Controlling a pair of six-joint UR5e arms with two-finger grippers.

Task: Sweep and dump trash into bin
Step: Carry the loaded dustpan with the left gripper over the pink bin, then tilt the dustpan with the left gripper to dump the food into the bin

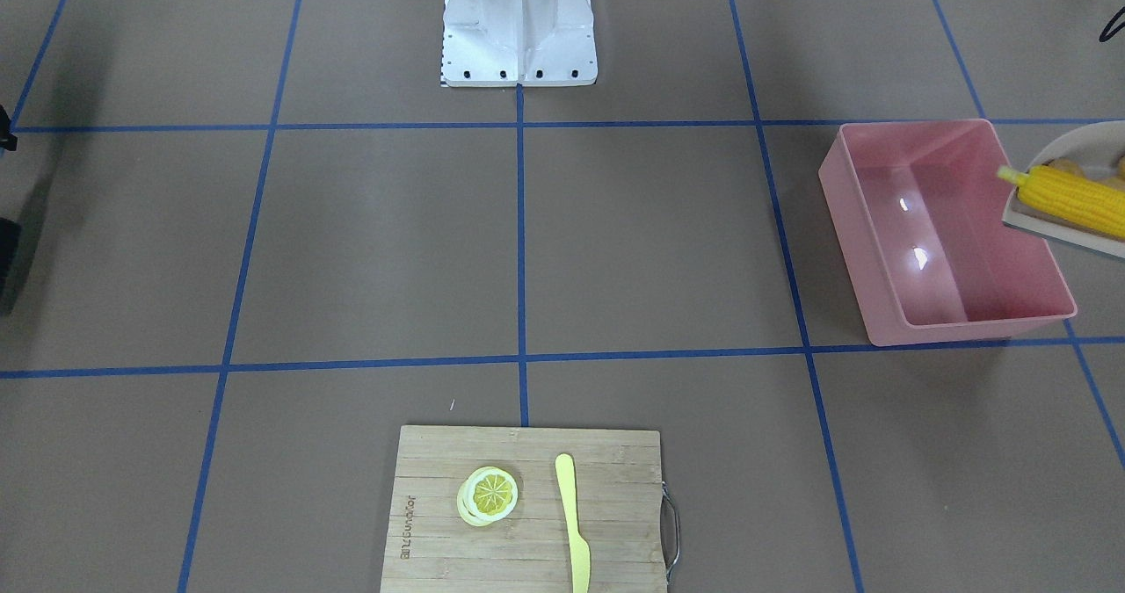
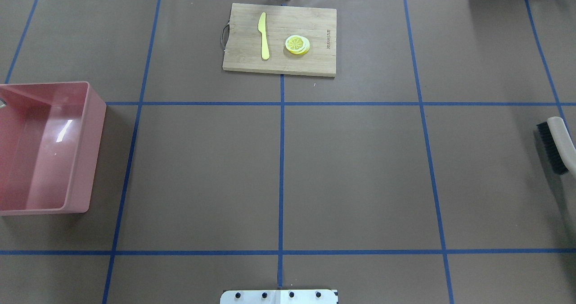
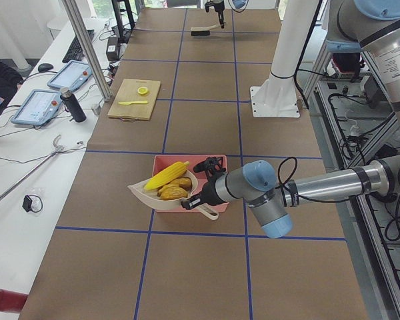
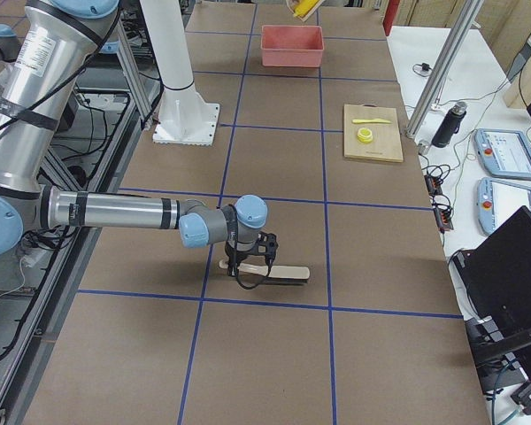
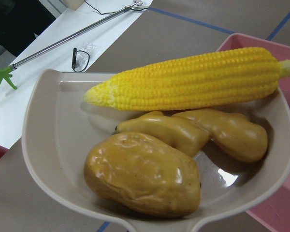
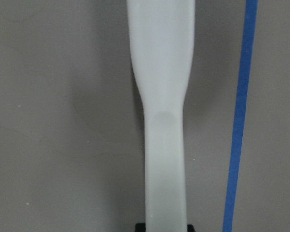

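Looking at three toy foods here: corn cob (image 5: 193, 79), ginger root (image 5: 198, 133) and potato lump (image 5: 142, 174), all piled in the beige dustpan (image 5: 53, 130). Held up right at the rim of the pink bin (image 1: 967, 329), corn stem poking out over the glossy inside. Nothing dumped yet, going by the front view.

Guessing hollow hard plastic for all three: light, stiff, shiny, so slippery and keen to roll. Wouldn't pinch any of them directly. Better to work from the pan handle and just tilt, slowly, to avoid bouncing the round lump off the far wall. Expecting the cob to slide first, with its stem end over the lip.

Left gripper (image 3: 199, 197) sitting at the pan handle in the side view, clamped shut on it. Same story for the right gripper (image 4: 248, 266): down at the brush (image 2: 551, 148) handle on the table (image 2: 351, 173), jaws closed on it.

Surface-wise: flat brown mat with blue tape lines, matte, probably grippy enough. Decent room on the bin's inner side. Cutting board (image 2: 315, 65) with the knife (image 2: 264, 36) and lemon slice (image 2: 297, 44) well apart at the far edge, out of the way.
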